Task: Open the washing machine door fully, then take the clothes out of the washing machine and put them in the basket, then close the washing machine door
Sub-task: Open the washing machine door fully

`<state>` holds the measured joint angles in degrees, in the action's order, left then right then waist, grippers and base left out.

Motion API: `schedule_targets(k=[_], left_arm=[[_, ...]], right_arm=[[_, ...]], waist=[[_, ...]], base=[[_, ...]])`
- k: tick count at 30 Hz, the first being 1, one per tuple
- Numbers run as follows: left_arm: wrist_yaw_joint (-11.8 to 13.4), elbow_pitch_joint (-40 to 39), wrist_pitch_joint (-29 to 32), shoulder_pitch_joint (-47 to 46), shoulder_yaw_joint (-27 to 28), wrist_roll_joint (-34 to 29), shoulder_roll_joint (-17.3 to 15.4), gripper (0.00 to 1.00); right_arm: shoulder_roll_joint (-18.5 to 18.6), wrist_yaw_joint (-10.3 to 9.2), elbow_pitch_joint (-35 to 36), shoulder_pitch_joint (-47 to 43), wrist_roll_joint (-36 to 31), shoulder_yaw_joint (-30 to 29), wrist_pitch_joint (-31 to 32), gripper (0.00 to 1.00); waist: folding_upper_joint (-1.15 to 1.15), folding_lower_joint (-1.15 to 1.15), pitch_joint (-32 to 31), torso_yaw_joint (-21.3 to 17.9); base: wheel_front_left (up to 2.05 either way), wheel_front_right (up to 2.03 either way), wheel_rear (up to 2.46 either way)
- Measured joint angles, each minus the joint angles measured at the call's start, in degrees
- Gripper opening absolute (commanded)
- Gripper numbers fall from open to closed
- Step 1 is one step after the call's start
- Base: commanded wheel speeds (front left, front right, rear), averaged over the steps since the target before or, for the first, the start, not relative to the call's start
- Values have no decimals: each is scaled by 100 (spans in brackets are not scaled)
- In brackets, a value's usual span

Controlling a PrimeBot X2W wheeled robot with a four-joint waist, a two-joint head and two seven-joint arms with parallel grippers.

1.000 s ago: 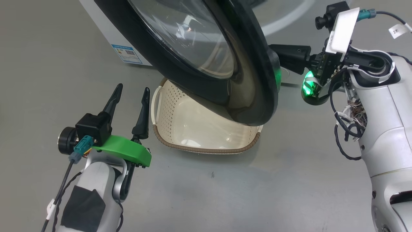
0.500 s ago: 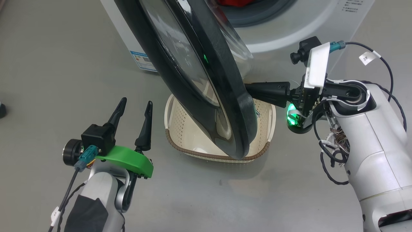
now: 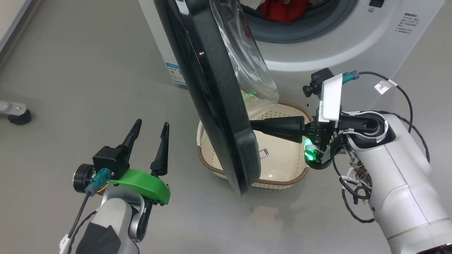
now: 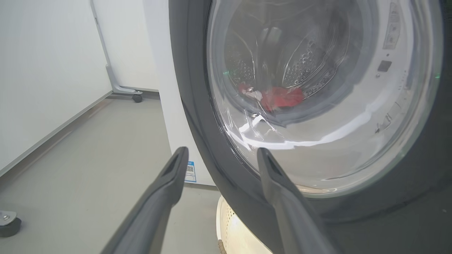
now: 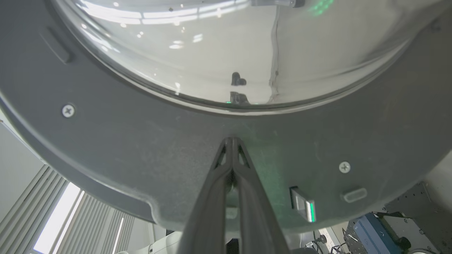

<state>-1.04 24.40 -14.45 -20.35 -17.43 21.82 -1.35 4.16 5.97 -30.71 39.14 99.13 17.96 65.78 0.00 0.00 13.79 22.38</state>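
Observation:
The washing machine door [image 3: 212, 88] stands swung out edge-on, its black rim over the basket and its glass bowl [image 3: 247, 67] bulging toward the machine. My right gripper [image 3: 256, 126] is shut, its tips pressed against the door's grey inner face [image 5: 231, 141]. To the door's left my left gripper [image 3: 152, 127] is open and empty, close to the door's outer rim [image 4: 219, 158]. Red clothes [image 3: 282, 8] lie in the drum mouth of the white washing machine [image 3: 335, 42]; through the glass the clothes [image 4: 279, 98] show too. The cream basket [image 3: 282, 165] sits on the floor below the door.
Grey floor spreads to the left and in front. A castor foot [image 3: 17, 114] stands at the far left; in the left wrist view that castor [image 4: 9, 222] sits by a white wall panel. A blue label [image 3: 174, 72] is on the machine's side.
The door has swung further open, from facing me to edge-on, with my right gripper pushing its inner side. The camera has shifted, bringing the drum and the red clothes into sight.

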Motion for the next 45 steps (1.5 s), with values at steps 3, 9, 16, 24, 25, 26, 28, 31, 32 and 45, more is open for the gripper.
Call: schedule_targets(k=[3,9,16,24,25,26,28,31,32,45], left_arm=[[8,12,0,51,-37,33,0,100],[23,15,0,80,-83,33,-1,100],[62,37,1,168,-104,35,-2,100],[80,31,0,187,-114,86,-4,100],[80,31,0,189,-118,88,-4,100],[80,31,1,191,-120,96,-4,100],[81,31,0,193,-125,99,-4,100],[82,35,1,219,-131,113,-4,100],[82,38,0,235,-132,113,-4,100],[183,48,1,287,-58,111,-8,100]], right_arm=[[-4,-2,33,-70,21,53,-13,0],[-3,-15,90,-115,122,166,-108,0],[-10,-16,238,-233,480,512,-259,0],[-9,-15,365,-258,765,827,-555,0],[-9,-15,383,-279,779,858,-594,0],[-9,-14,398,-300,782,890,-628,0],[-8,-13,411,-325,834,971,-703,0],[-10,-13,427,-333,937,1056,-815,0],[-9,-10,433,-335,957,1073,-845,0],[-43,47,476,-670,1089,1071,-1463,0]], waist=[[0,0,-56,91],[0,0,-137,266],[0,0,-221,418],[0,0,-282,495],[0,0,-288,502],[0,0,-294,509],[0,0,-307,523],[0,0,-324,541],[0,0,-330,546],[0,0,-407,470]], base=[[0,0,0],[0,0,0],[0,0,0],[0,0,0],[0,0,0],[0,0,0],[0,0,0],[0,0,0],[0,0,0],[0,0,0]])
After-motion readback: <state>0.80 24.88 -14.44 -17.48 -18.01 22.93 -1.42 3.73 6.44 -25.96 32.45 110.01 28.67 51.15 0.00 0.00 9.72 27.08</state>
